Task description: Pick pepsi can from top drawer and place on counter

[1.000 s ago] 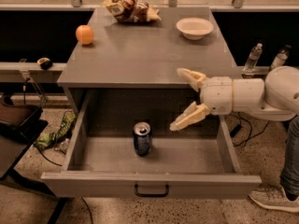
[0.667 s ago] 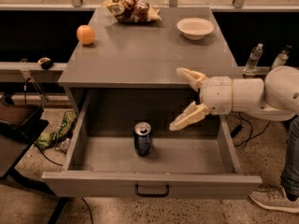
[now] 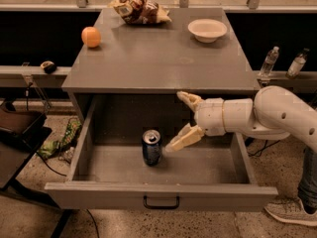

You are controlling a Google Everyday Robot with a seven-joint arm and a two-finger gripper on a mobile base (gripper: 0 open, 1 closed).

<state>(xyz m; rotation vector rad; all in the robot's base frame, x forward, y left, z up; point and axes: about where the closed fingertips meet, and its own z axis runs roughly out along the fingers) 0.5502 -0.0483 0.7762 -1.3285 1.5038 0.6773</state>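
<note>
Pepsi can (image 3: pixel 152 147): standing upright inside the open top drawer (image 3: pixel 158 196).
Gripper (image 3: pixel 174 121): hovering at the can's 2 o'clock, fingers spreading wide, gripping nothing.
Arm (image 3: pixel 257 117): reaching in level from 3 o'clock.
Counter (image 3: pixel 158 63): carrying an orange ball (image 3: pixel 91 36) at 10 o'clock and a bowl (image 3: pixel 207 29) at 1 o'clock.

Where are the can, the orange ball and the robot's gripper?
can (image 3: pixel 152 150): camera view, middle of its blue side, in the drawer (image 3: pixel 158 196).
orange ball (image 3: pixel 91 36): camera view, its middle, on the counter (image 3: pixel 158 58).
gripper (image 3: pixel 174 121): camera view, between its open fingers (image 3: pixel 184 138), beside the can.
</note>
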